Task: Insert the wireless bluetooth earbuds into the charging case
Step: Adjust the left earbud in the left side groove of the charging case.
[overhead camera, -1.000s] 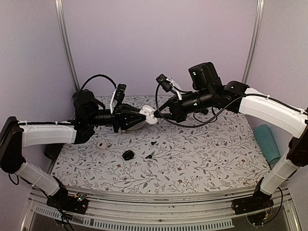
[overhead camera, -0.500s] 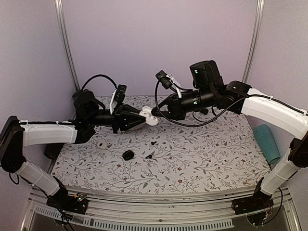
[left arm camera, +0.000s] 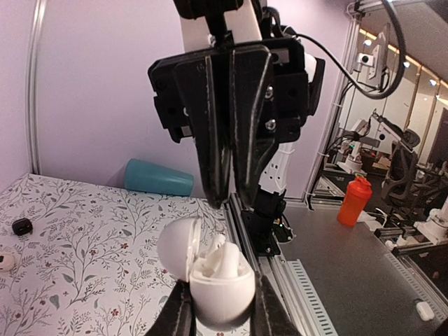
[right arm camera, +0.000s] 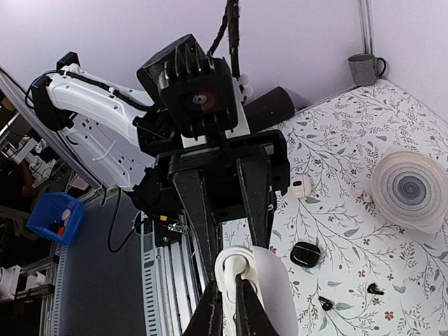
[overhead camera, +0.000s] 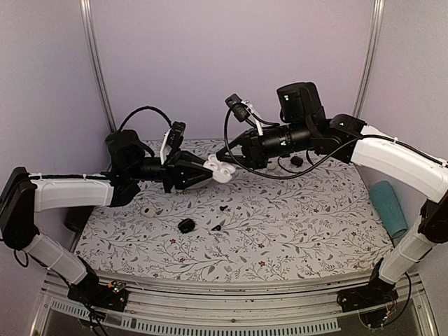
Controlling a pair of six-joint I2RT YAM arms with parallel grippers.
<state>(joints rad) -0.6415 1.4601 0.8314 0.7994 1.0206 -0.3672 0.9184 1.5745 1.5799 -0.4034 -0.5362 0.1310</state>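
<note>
I am in a robot lab: purple walls (overhead camera: 231, 56) box my surface (overhead camera: 280, 231), and another robot arm (left arm camera: 389, 130) stands outside.

Inspection result: no text, label, brand, number or sign is legible in any of the 3 views.
</note>
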